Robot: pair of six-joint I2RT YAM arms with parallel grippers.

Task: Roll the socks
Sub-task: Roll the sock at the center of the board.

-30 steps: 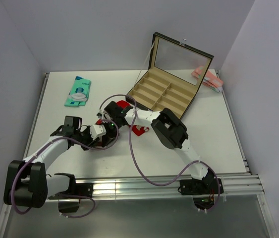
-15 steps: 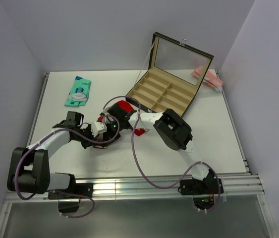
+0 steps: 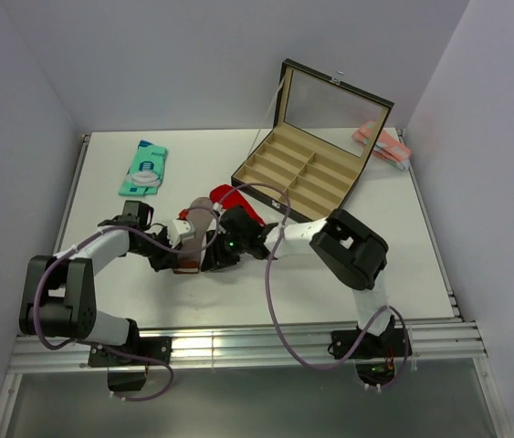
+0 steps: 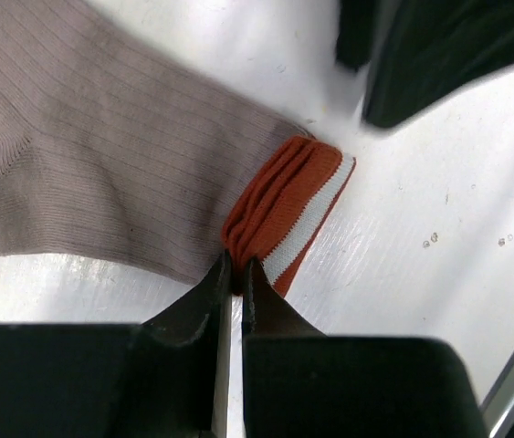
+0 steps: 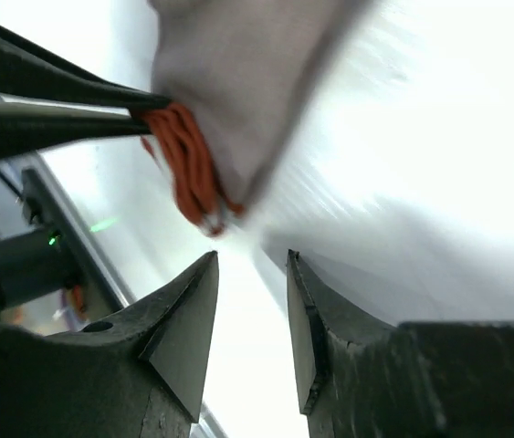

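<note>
A sock (image 4: 101, 155) lies on the white table, its ribbed body grey-mauve with an orange-red and white striped cuff (image 4: 293, 210). My left gripper (image 4: 236, 266) is shut on the edge of that cuff. In the top view the left gripper (image 3: 187, 259) sits at mid-table beside grey fabric (image 3: 200, 213) and a bright red sock (image 3: 236, 199). My right gripper (image 5: 252, 260) stands open, nothing between its fingers, just short of the cuff (image 5: 188, 169). The left fingers (image 5: 56, 96) reach in from the left there. From above, the right gripper (image 3: 211, 257) is close against the left one.
An open compartment box (image 3: 307, 173) with its lid raised stands behind the socks at centre right. A teal sock (image 3: 144, 169) lies at the back left. A pale pink bundle (image 3: 382, 144) sits at the back right corner. A metal rail (image 3: 284, 342) runs along the near edge.
The left gripper has closed on the sock's cuff. The right gripper has let go and opened. The right arm's elbow has swung to the right, and grey fabric now shows between the arms.
</note>
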